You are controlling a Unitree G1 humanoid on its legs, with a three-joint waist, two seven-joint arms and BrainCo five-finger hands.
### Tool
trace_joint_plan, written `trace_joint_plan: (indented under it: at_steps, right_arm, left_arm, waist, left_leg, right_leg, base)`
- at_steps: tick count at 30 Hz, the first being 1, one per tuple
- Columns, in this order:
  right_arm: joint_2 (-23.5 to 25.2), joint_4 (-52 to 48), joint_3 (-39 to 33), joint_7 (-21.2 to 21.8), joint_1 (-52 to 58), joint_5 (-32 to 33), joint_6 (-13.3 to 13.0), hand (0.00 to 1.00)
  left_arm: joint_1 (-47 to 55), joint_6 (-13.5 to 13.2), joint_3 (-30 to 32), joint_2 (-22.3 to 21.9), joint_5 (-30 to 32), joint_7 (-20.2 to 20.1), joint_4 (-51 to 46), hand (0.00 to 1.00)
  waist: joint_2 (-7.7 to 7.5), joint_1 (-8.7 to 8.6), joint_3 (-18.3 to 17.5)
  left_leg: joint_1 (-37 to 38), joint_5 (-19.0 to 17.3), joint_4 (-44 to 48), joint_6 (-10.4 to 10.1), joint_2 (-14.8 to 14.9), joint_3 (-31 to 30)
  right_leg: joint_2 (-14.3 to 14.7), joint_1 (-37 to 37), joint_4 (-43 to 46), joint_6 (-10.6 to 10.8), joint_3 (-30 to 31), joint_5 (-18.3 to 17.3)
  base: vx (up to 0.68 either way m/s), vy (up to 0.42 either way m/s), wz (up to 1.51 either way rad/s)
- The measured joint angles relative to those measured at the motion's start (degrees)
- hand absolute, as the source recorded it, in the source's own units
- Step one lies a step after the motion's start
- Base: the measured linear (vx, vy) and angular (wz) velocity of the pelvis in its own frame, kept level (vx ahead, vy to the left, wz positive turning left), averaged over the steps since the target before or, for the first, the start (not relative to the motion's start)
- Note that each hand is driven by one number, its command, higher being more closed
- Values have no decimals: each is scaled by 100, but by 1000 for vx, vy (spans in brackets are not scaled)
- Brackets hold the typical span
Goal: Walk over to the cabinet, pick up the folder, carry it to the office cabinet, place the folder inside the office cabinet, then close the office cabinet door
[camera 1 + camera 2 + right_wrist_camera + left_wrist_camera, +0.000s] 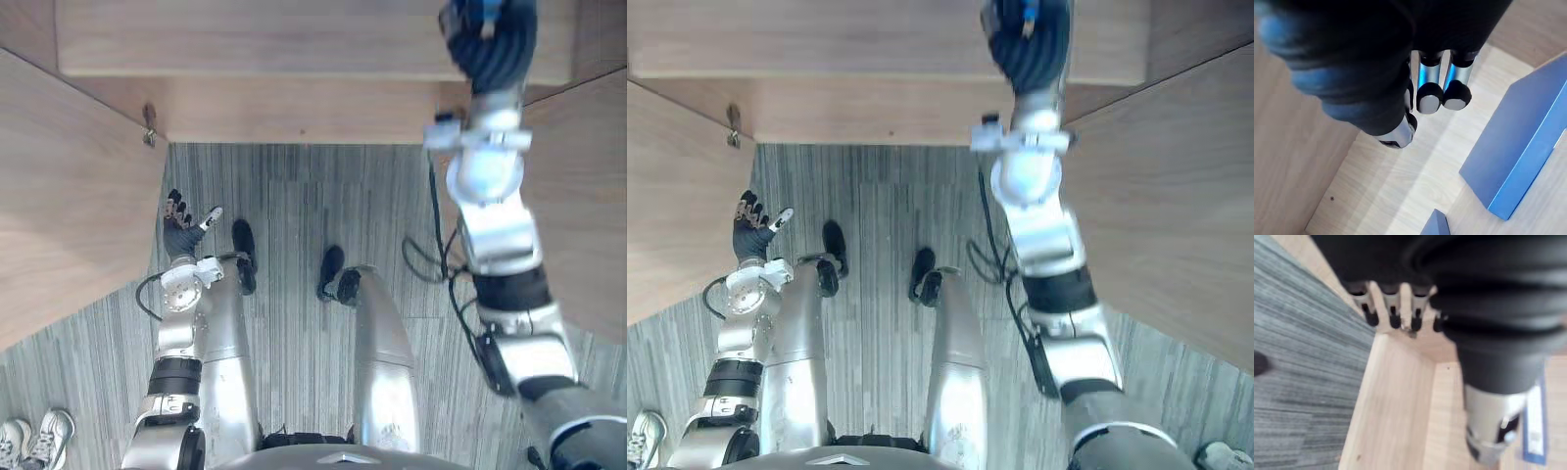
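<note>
Right hand [1352,63] hovers, fingers [1430,95] loose (left hand [178,227] too), near folder [1523,142] inside cabinet [1396,181].

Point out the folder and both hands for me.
folder [1518,147], right wrist view, broad blue face.
right hand [1428,73], right wrist view, a silver finger.
left hand [179,238], left eye view, dark back cover.
</note>
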Motion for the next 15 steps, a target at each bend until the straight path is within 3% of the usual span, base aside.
trace_joint_plan:
  at_steps: [5,9,11,15]
  right_arm:
    - [630,-830,114,391,1796,-241,-338,100]
    - [1155,-896,558,770,3221,-415,-624,100]
    - [1337,-886,639,906,3706,-416,-682,100]
    - [1623,-628,694,1122,4693,-504,-738,100]
  left_arm:
    - [337,108,-6,-9,355,-165,6,0]
    - [941,159,-181,-16,660,-234,39,0]
    - [1118,166,-292,-27,755,-274,50,0]
    - [1508,170,-521,-47,835,-388,311,0]
  waist:
    - [-98,-102,-332]
    - [-154,-162,-745]
    - [-164,-177,-768]
    - [-213,-248,-1149]
  left_leg:
    - [603,-277,13,-1,38,86]
    - [1324,-624,71,16,120,190]
    - [1723,-704,-12,37,122,267]
    - [2466,-763,-430,45,83,445]
  right_leg:
    - [25,645,-234,110,34,-78]
    - [98,1435,-493,223,88,-158]
    - [93,1825,-660,261,106,-183]
    - [86,2568,-1238,353,128,-123]
  base:
    - [54,26,-10]
    - [141,34,-14]
    - [135,51,-1]
    - [119,68,-3]
